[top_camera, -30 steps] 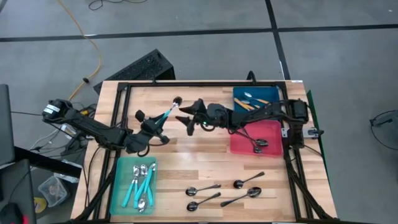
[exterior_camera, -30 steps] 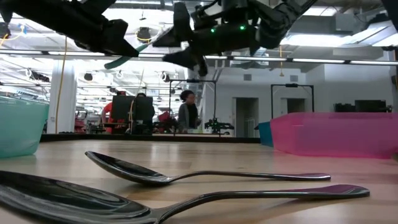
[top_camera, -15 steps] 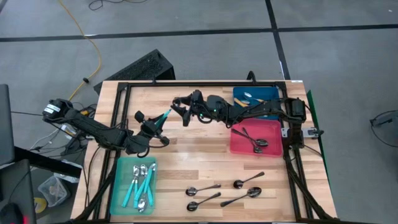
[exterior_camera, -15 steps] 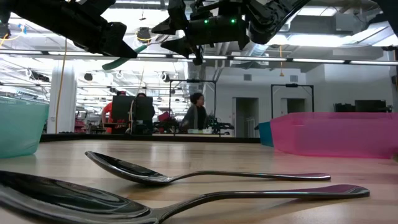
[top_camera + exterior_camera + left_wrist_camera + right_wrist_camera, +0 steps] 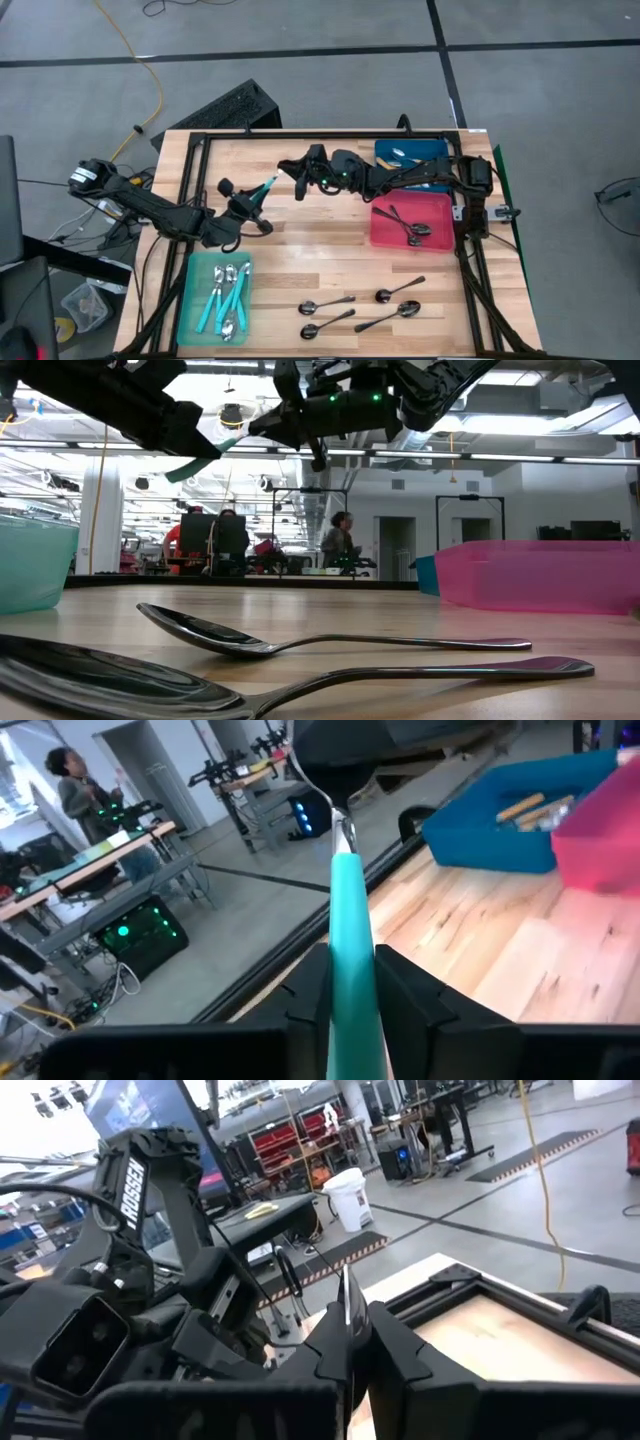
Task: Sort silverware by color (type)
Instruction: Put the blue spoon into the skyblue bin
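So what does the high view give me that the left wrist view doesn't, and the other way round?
Only the high view shows the teal tray of teal spoons, four dark spoons loose on the table, and both arms whole. Only the left wrist view shows the left gripper shut on the teal spoon handle up close, the right gripper meeting its bowl end, and a person in the room. Both show that spoon, the blue bin and the pink bin.

Right hand now closed on the teal spoon's bowl, previously wide open.
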Tool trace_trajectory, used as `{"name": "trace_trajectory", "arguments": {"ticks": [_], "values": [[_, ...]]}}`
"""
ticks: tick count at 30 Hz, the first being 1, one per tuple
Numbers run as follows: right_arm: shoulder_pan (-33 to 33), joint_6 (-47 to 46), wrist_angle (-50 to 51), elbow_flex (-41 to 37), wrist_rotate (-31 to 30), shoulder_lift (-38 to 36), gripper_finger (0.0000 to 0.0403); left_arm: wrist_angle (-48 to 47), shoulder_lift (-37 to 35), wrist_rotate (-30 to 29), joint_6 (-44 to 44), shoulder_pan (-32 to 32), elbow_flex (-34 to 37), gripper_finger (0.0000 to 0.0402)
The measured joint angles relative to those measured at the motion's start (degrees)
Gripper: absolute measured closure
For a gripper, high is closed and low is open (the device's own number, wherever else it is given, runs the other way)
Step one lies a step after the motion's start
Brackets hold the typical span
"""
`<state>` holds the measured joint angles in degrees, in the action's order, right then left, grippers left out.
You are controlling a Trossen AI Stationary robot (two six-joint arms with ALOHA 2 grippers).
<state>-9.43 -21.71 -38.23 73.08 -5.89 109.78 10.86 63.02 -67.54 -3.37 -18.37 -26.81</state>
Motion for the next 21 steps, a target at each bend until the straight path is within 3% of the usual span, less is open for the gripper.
{"name": "trace_trajectory", "arguments": {"ticks": [11, 16, 21], "values": [[-2.88, 2.7, 7.15, 0.02, -0.44, -3.52, 0.0369, -3.44, -3.89, 6.01, 1.16, 0.31, -2.92, 0.0207], [-4.03, 3.37, 14.97, -0.09, -0.5, -6.33, 0.0369, -12.1, -8.02, 8.75, 2.07, 0.33, -6.75, 0.0191], [-0.8, 3.14, 18.9, -0.09, -0.45, -6.4, 0.0369, -17.9, -14.1, 7.56, 6.38, 0.33, -11.47, 0.019]]}}
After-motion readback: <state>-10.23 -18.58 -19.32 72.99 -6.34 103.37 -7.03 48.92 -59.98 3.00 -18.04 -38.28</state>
